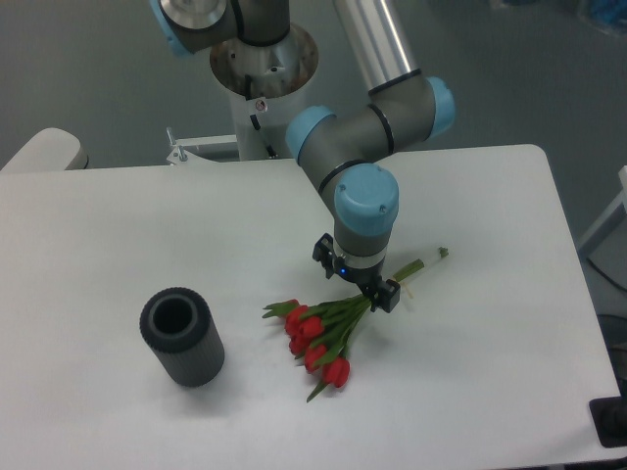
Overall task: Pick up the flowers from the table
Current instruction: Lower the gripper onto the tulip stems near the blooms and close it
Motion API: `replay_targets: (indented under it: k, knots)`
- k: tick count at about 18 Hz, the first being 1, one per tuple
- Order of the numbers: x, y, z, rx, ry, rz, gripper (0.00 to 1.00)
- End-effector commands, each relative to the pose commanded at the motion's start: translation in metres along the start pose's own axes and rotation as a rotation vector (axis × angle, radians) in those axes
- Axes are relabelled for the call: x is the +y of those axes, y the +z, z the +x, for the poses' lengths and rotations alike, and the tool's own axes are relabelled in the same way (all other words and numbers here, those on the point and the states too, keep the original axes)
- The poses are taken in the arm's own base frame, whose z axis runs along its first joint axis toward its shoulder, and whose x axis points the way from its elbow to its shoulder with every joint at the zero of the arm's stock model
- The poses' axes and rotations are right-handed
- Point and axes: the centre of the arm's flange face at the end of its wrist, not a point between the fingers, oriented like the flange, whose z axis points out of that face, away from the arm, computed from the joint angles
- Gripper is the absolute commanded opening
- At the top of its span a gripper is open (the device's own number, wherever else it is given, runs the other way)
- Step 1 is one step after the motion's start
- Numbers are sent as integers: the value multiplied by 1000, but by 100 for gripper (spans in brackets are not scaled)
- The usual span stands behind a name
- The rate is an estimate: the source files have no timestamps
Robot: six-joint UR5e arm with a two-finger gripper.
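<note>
- A wide white counter with rounded corners fills the view, grey floor behind it and the arm's pedestal at the far edge
- The flowers lie flat on the counter right of centre: red heads fanned toward the near-left, green stems running up and to the right, their cut ends poking out past the arm
- A dark grey ribbed cylinder stands upright well to the left of the bunch, apart from it
- The tool hangs low over the stems, just above where they gather out of the blooms; one dark finger shows on each side of the stem line
- The fingers look spread across the stems with nothing pinched, though the wrist hides most of the gap, so that is a judgement
- Step in hand: the approach, lining up over the stems; the grasp itself is not yet made
- The next move calls for a short drop so the fingers straddle the whole bundle near the counter, then a close that gathers every stem
- The stems are thin and springy, so one or two could slip out of a shallow pinch
</note>
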Motion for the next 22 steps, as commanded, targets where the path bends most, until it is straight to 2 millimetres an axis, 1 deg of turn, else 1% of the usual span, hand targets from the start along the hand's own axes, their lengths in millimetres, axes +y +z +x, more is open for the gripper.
replay_targets:
  k: [3, 5, 8, 10, 20, 21, 22]
  knots:
    - [-3, 7, -2, -10, 4, 4, 100]
    - [-4, 14, 1, -4, 8, 0, 100]
    - [-2, 18, 2, -12, 4, 3, 100]
    - [-2, 26, 4, -12, 6, 0, 100]
    - [-8, 32, 8, -9, 8, -1, 100]
    - [-10, 32, 8, -15, 10, 2, 99]
    - [-10, 32, 8, -20, 12, 4, 92]
